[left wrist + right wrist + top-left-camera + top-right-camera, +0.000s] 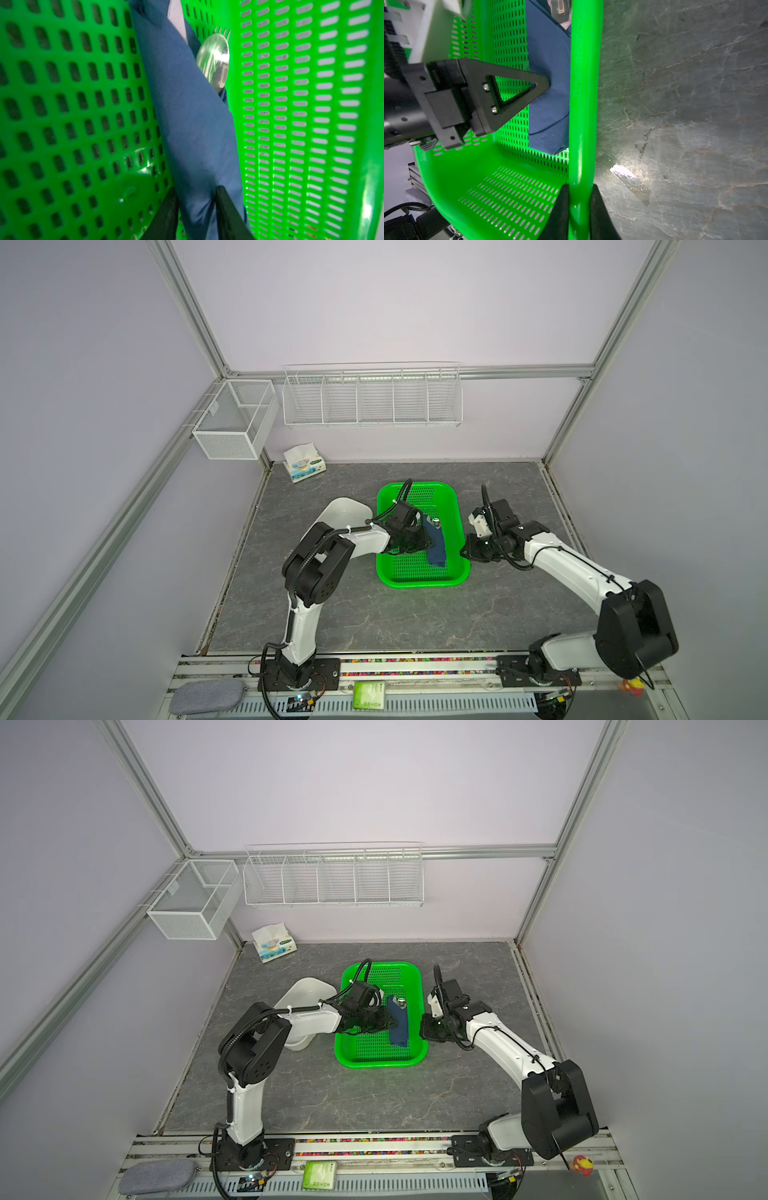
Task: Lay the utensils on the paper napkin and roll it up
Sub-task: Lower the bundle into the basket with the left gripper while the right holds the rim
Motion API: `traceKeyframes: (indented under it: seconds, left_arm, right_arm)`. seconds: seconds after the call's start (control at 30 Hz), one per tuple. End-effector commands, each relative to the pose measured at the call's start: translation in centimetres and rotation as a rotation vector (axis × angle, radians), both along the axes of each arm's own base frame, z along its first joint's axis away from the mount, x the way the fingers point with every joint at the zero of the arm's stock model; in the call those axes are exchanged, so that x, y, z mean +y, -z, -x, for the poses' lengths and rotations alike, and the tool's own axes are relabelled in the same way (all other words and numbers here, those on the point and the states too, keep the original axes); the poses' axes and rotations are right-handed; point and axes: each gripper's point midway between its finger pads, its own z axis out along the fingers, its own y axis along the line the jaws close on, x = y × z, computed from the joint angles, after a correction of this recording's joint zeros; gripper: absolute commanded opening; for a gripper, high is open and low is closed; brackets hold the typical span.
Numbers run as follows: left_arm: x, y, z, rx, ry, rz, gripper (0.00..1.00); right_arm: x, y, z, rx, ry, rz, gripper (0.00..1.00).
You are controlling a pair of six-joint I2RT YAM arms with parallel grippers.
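Nearest, on the front rail: 1 grey pad (206, 697), 1 green packet (369, 695) and the bases of 2 arms. Beyond, a table (374, 622) of dark grey, marble-veined stone, boxed in by pale lilac walls and an aluminium frame.

Mid-table: 1 green slotted basket (419, 581), flat on the stone. Inside, along its right half, 1 napkin (435, 547), dark blue, rolled into a tube running near to far. At the tube's far end, the bowl of 1 spoon (214, 58) poking out, with the tines of 1 fork (225, 32) just behind.

Reaching in from the left, the left gripper (196, 189), jaws part closed around the roll, 1 finger against each side of the napkin. At the basket's right wall, the right gripper (580, 186), jaws narrow and pinched on the rim, 1 finger inside, 1 outside.

Left of the basket, partly under the left arm: 1 white dish (345, 510). Farther back, near the left corner: 1 tissue pack (303, 462). Above the table, on the left frame, 1 mesh box (232, 423); on the back wall, 1 wire rack (372, 398) with 5 bays.
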Motion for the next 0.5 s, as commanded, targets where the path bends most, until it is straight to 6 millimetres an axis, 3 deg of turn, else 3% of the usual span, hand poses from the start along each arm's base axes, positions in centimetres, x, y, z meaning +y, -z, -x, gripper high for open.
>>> traceKeyframes:
  seconds: [0.0,0.27,0.47]
  left_arm:
    - [2.3,1.2,1.0,0.027,-0.019,-0.105,0.38]
    - [2.2,-2.1,1.5,-0.006,-0.008,-0.069,0.39]
    - [-0.4,-5.9,2.7,-0.056,0.077,0.058,0.18]
  right_arm:
    - [-0.6,-0.5,0.1,-0.018,0.026,0.015,0.12]
    - [-0.7,-0.3,0.1,-0.017,0.026,0.018,0.12]
    - [-0.7,-0.5,0.1,-0.020,0.028,0.019,0.12]
